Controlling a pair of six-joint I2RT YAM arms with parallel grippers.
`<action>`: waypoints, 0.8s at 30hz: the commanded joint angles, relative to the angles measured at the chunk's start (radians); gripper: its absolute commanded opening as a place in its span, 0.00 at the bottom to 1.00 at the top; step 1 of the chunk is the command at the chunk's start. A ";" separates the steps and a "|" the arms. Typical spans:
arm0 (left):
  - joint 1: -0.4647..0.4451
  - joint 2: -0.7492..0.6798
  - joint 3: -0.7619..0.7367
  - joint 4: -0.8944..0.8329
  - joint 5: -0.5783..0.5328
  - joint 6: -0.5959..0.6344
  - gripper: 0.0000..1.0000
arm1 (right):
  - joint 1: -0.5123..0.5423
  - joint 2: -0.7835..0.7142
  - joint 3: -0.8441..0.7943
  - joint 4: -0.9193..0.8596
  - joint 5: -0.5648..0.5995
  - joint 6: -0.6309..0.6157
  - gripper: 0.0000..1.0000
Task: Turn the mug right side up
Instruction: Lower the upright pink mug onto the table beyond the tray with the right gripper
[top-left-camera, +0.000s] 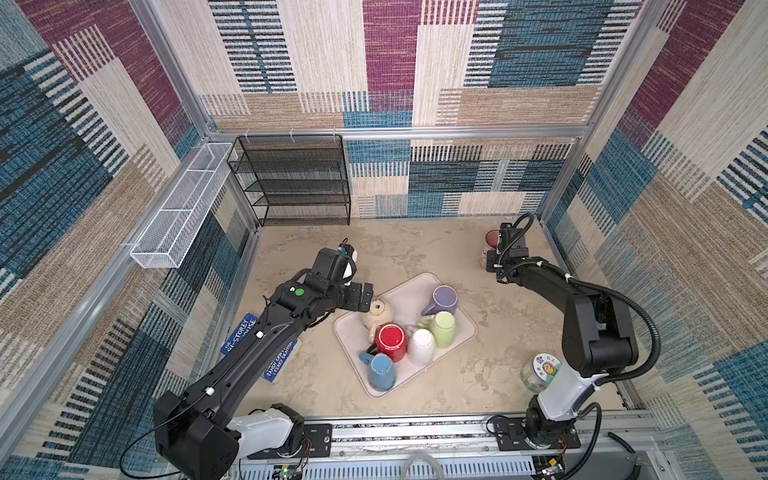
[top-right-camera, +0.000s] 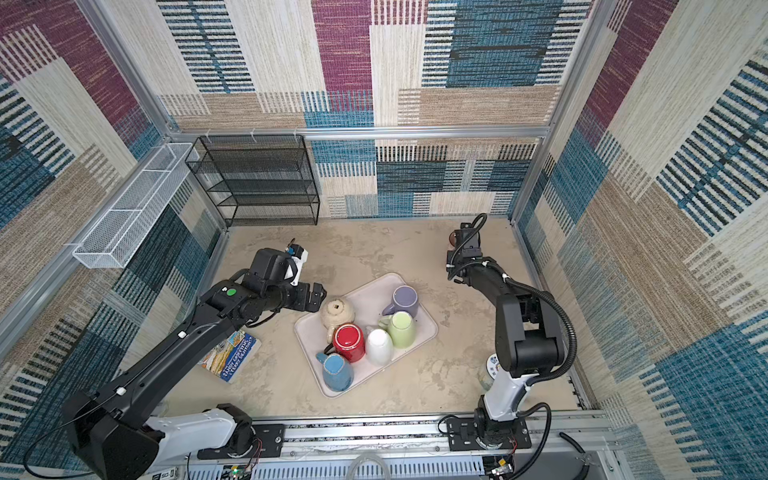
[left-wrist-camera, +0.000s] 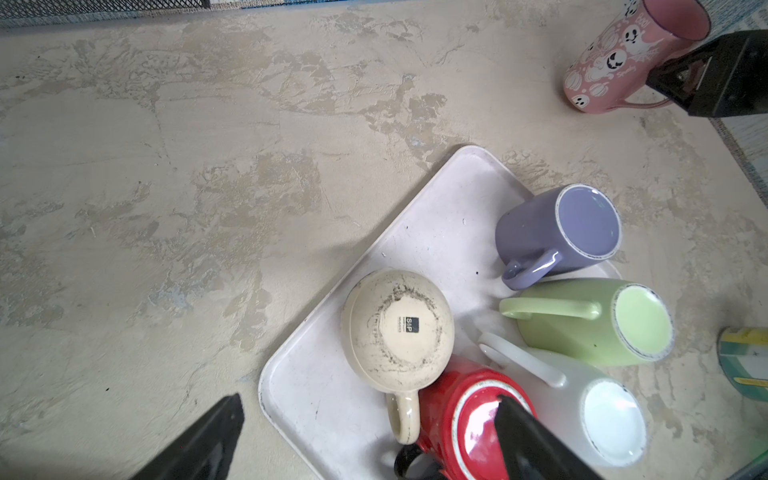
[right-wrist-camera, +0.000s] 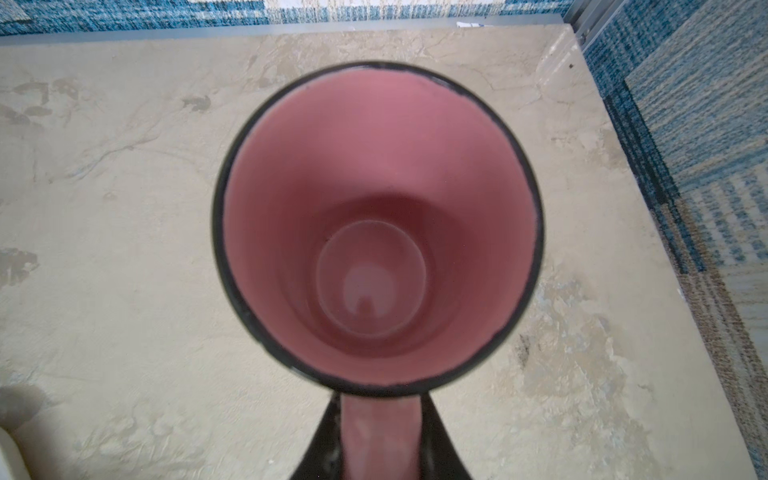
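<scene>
Pinching pink mug (left-wrist-camera: 611, 58) by handle, R jaws half-hide it from above; L jaws spread.

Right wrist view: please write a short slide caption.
Right gripper holds the pink mug by its handle; mouth up, empty inside.

A robotics lab test cell: aluminium framing (top-left-camera: 395, 133) and woven-patterned walls (top-left-camera: 390, 50) box in the bench (top-left-camera: 415, 249) on 3 sides; left arm (top-left-camera: 249, 357) and right arm (top-left-camera: 594, 324) mount on a slotted rail (top-left-camera: 415, 434).
</scene>
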 joint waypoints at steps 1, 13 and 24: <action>0.002 0.011 0.001 -0.001 0.004 0.019 1.00 | -0.009 0.008 0.002 0.150 -0.013 -0.017 0.00; 0.001 0.033 0.019 -0.014 0.027 0.023 1.00 | -0.019 0.024 -0.042 0.195 -0.037 -0.027 0.16; 0.000 0.053 0.084 -0.041 0.077 0.023 0.99 | -0.019 -0.010 -0.078 0.188 -0.024 0.002 0.46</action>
